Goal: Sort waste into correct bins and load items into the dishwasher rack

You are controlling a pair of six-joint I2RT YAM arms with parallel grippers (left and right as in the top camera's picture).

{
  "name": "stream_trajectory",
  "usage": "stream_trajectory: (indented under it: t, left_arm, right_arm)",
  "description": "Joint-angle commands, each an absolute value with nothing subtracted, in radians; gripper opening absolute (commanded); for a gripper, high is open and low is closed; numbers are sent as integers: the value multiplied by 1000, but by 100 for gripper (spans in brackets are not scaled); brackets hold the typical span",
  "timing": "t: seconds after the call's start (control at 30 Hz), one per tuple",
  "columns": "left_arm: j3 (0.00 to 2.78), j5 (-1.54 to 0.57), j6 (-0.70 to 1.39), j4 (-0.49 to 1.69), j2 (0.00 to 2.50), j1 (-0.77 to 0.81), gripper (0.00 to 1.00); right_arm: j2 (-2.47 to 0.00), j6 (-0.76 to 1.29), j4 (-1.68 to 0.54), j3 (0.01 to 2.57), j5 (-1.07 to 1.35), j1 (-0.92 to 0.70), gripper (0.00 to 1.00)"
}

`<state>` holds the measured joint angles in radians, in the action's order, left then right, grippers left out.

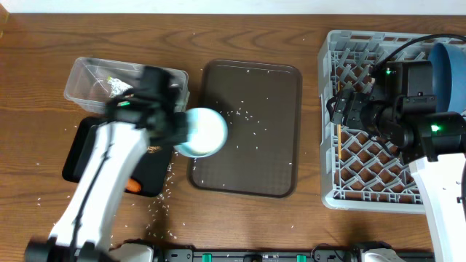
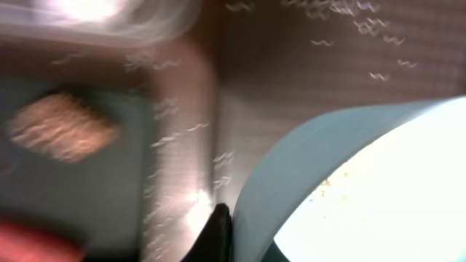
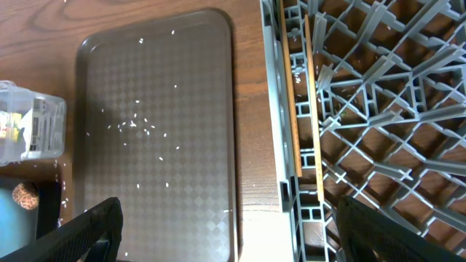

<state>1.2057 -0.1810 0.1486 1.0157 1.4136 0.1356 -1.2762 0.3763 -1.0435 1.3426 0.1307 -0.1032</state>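
My left gripper (image 1: 178,131) is shut on the rim of the white bowl (image 1: 202,132), which is pale blue outside, and holds it tilted over the left edge of the brown serving tray (image 1: 247,87). In the left wrist view the bowl (image 2: 364,189) fills the lower right beside one dark finger (image 2: 218,233). My right gripper (image 1: 342,109) is open and empty over the left edge of the grey dishwasher rack (image 1: 331,167). Chopsticks (image 3: 293,109) lie in the rack (image 3: 378,87). The dark-blue plate (image 1: 448,73) stands in the rack. Rice (image 3: 131,125) is scattered on the serving tray.
The clear tub (image 1: 91,76) at the back left holds the printed wrapper (image 1: 115,84). The black tray (image 1: 80,156) in front of it holds the brown lump (image 1: 154,151) and the carrot (image 1: 132,185). Loose rice lies on the table near the front.
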Motion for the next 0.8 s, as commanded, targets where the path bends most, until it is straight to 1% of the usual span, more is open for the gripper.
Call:
stream_trajectory:
  t: [0.0, 0.1, 0.23, 0.3, 0.4, 0.63, 0.77]
  left_arm:
    - [1228, 4, 134, 1092, 1325, 15, 6]
    - [1228, 152, 220, 1153, 1297, -90, 6]
    - [1215, 358, 337, 1196, 1310, -154, 7]
    - [1196, 464, 390, 1200, 1331, -155, 6]
    - [1194, 554, 450, 1214, 1371, -153, 6]
    - [1194, 830, 583, 1272, 1556, -149, 6]
    - [1195, 903, 602, 1305, 1656, -142, 6]
  right_arm:
    - [-1277, 389, -1045, 1354, 125, -106, 88]
    - [-1277, 389, -1044, 1354, 125, -106, 89]
    - [-1277, 389, -1042, 1354, 125, -106, 88]
    - [-1277, 389, -1042, 1354, 125, -106, 88]
    - [-1277, 388, -1041, 1354, 124, -106, 88]
    - [-1277, 389, -1025, 1354, 124, -106, 89]
    - [-1277, 388, -1021, 1354, 124, -106, 89]
